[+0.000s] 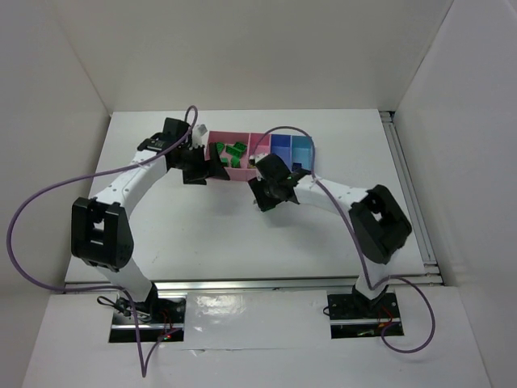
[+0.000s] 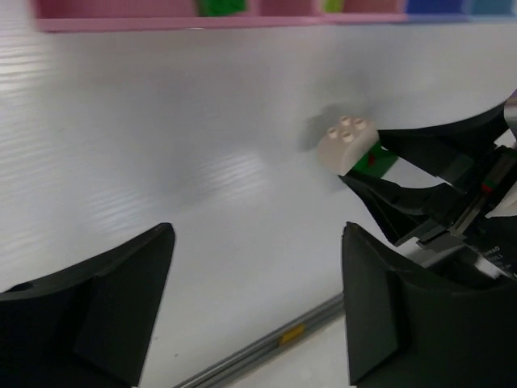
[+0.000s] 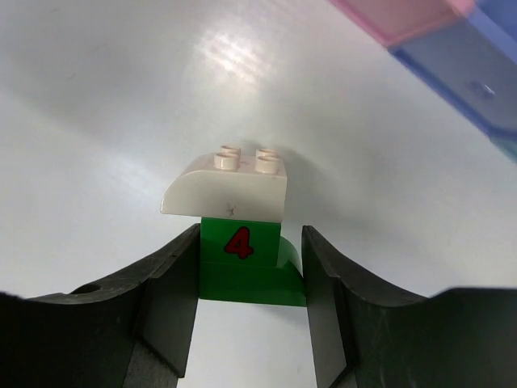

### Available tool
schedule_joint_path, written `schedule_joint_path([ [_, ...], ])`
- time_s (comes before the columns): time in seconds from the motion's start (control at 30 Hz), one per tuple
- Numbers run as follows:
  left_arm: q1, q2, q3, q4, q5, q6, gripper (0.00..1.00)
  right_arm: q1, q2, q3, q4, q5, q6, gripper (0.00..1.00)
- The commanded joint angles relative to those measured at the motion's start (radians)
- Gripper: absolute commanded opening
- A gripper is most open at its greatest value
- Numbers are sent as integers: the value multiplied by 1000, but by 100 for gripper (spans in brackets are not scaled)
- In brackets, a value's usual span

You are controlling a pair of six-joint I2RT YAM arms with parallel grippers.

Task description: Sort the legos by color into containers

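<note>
Right wrist view: the right gripper (image 3: 250, 240) is clamping a green brick (image 3: 252, 271) marked with a red 4, one finger pressing on each side. A white curved brick (image 3: 230, 190) is sitting stacked on top of it, over the white table (image 3: 105, 97). The left gripper (image 2: 258, 238) is hanging with its fingers spread apart, nothing between them, facing that stack. Several green legos (image 1: 230, 152) are lying in the pink tray (image 1: 242, 134) at the table's rear, with the blue tray (image 1: 282, 145) adjoining it.

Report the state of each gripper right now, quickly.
Left gripper: open, holding nothing.
Right gripper: shut on the green brick, with a white brick stacked on top.
</note>
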Motion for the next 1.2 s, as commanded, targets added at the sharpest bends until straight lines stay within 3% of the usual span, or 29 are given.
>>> schedule_joint_path([
  [0.0, -2, 23, -21, 84, 352, 38, 91, 6, -216, -89, 98, -60, 21, 35],
  [0.1, -2, 64, -84, 252, 591, -20, 95, 6, -308, -120, 111, -90, 55, 35],
  [0.23, -38, 78, -123, 377, 692, -95, 99, 17, -343, -121, 86, -100, 65, 35],
  [0.47, -90, 106, -146, 510, 669, -213, 97, 26, -353, -101, 77, -109, 75, 35],
  [0.63, -90, 110, -151, 552, 681, -237, 89, 26, -343, -91, 65, -109, 75, 35],
  [0.9, -99, 143, -131, 523, 672, -226, 70, 35, -334, -70, 65, -129, 75, 33],
  [1.17, -99, 143, -108, 514, 663, -236, 24, 35, -334, -79, 55, -129, 75, 31],
])
